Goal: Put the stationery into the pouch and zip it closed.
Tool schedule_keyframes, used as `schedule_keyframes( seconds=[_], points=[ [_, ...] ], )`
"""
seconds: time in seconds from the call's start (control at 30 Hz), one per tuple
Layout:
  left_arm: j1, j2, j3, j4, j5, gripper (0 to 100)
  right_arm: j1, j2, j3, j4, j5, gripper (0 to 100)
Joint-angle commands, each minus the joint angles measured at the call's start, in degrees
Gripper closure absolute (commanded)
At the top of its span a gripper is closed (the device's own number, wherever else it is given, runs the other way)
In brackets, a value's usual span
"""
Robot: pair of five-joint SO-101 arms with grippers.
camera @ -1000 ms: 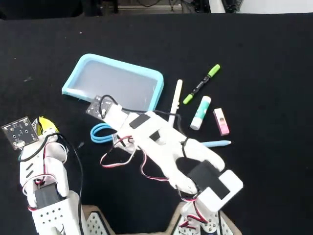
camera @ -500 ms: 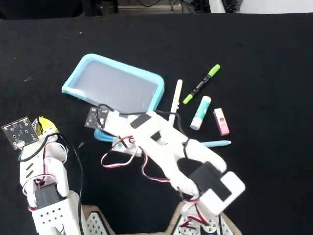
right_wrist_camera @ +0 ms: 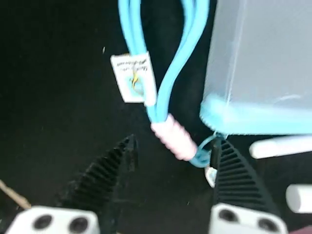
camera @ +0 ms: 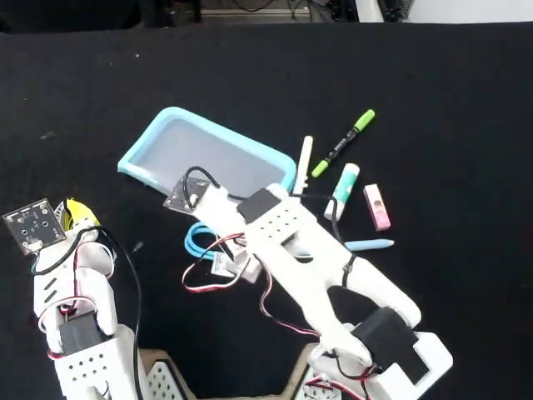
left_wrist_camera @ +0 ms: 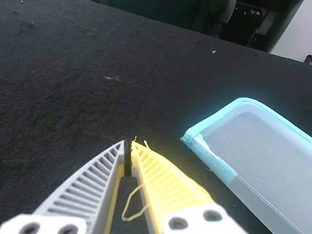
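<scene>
The blue-rimmed translucent pouch (camera: 204, 150) lies flat at the table's middle left. Its blue strap loop (camera: 198, 242) lies beside my right arm. My right gripper (camera: 208, 208) hangs low over the strap's pink bead, just in front of the pouch's near corner. In the right wrist view this gripper (right_wrist_camera: 173, 148) is open, with the strap's pink bead (right_wrist_camera: 174, 140) between its black fingers and the pouch corner (right_wrist_camera: 253, 112) just beyond. A white pen (camera: 302, 162), green marker (camera: 343, 143), glue stick (camera: 343, 192), pink eraser (camera: 376, 206) and blue pen (camera: 366, 245) lie right of the pouch. My left gripper (left_wrist_camera: 129, 146) is shut, off to the pouch's left.
A white label tag (right_wrist_camera: 134, 78) hangs on the strap. Loose red and white wires (camera: 225, 271) dangle from the right arm. The left arm's base (camera: 79, 333) stands at the near left. Bare black table stretches across the far side and the right.
The pouch and its strap loop have slid right and toward the near edge. The right arm swung right with them. The left arm has not moved.
</scene>
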Motion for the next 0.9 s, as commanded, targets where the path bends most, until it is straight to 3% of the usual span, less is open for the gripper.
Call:
schedule_keyframes(
  seconds=[0.0, 0.07, 0.2, 0.27, 0.47, 0.87],
  points=[
    [-0.40, -0.35, 1.27, 0.18, 0.44, 97, 0.97, -3.65, -3.03, 3.78, -0.79, 76.4],
    [-0.31, -0.35, 1.27, 0.18, 0.44, 97, 0.97, -4.62, -4.00, 2.29, -5.10, 76.6],
    [-0.22, -0.35, 1.27, 0.18, 0.44, 97, 2.02, -2.59, -0.66, -10.20, -20.48, 76.6],
    [-0.31, -0.35, 1.27, 0.18, 0.44, 97, 4.66, -0.13, 0.84, -15.21, -23.56, 76.5],
    [-0.13, -0.35, 1.27, 0.00, 0.44, 97, 11.96, 8.31, -0.40, -17.76, -24.00, 76.5],
    [-0.22, -0.35, 1.27, 0.00, 0.44, 97, 9.85, 17.01, -10.68, -20.75, -24.00, 76.6]
  ],
)
